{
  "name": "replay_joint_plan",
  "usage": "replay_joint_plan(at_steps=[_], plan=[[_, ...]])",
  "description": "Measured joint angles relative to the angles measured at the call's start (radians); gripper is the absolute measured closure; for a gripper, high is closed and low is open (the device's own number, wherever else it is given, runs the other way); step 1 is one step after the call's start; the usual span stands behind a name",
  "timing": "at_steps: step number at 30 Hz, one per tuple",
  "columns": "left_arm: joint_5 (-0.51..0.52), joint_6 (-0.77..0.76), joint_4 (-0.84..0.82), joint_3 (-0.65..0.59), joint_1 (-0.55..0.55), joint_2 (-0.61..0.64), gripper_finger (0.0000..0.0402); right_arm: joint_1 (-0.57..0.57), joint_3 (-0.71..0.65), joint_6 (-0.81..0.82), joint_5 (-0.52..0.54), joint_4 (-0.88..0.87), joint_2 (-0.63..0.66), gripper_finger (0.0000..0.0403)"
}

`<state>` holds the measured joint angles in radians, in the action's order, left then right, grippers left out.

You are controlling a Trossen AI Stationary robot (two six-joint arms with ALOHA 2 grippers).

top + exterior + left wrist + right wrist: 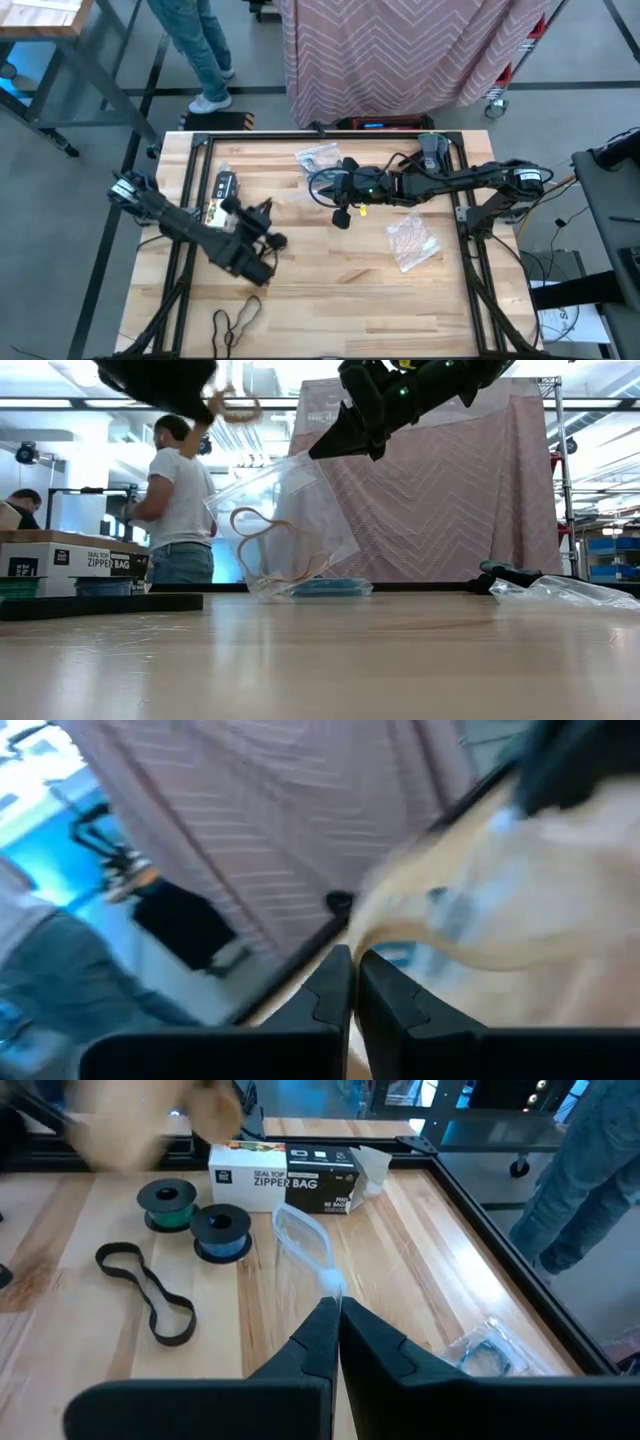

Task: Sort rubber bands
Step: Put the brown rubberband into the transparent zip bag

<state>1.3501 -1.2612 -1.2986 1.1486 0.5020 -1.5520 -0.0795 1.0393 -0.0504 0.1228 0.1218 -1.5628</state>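
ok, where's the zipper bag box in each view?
High: zipper bag box, left of centre on the table.
Low: far left edge.
Left wrist: not in it.
Right wrist: top centre.
Shared landmark: chevron curtain behind the table.

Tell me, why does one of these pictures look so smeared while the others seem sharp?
Left wrist view: streaked with motion blur, only the left gripper crisp. Right wrist view: sharp on the zipper bag box and black rubber band, one top corner smeared. Low view: bright ceiling lights, arms in silhouette.
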Motion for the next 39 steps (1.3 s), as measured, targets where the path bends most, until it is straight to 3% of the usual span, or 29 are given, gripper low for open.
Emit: replay_joint_plan(at_steps=[11, 17, 25, 33, 39], plan=[[0.033, 0.216, 0.122, -0.030, -0.198, -0.003, 0.0401, 0.000, 0.000, -0.002, 0.000, 0.000, 0.001, 0.0403], [0.030, 0.323, 0.232, -0.045, -0.204, -0.003, 0.0401, 0.000, 0.001, -0.002, 0.010, 0.000, 0.001, 0.0403], [0.016, 0.340, 0.250, -0.052, -0.200, -0.003, 0.0402, 0.000, 0.001, 0.011, 0.011, 0.003, 0.001, 0.0403], [-0.088, 0.381, 0.260, -0.059, -0.169, -0.004, 0.0402, -0.010, 0.001, 0.065, 0.035, -0.005, 0.001, 0.0403], [-0.109, 0.393, 0.263, -0.065, -0.161, -0.004, 0.0402, -0.012, 0.001, 0.066, 0.036, -0.005, 0.002, 0.0403]])
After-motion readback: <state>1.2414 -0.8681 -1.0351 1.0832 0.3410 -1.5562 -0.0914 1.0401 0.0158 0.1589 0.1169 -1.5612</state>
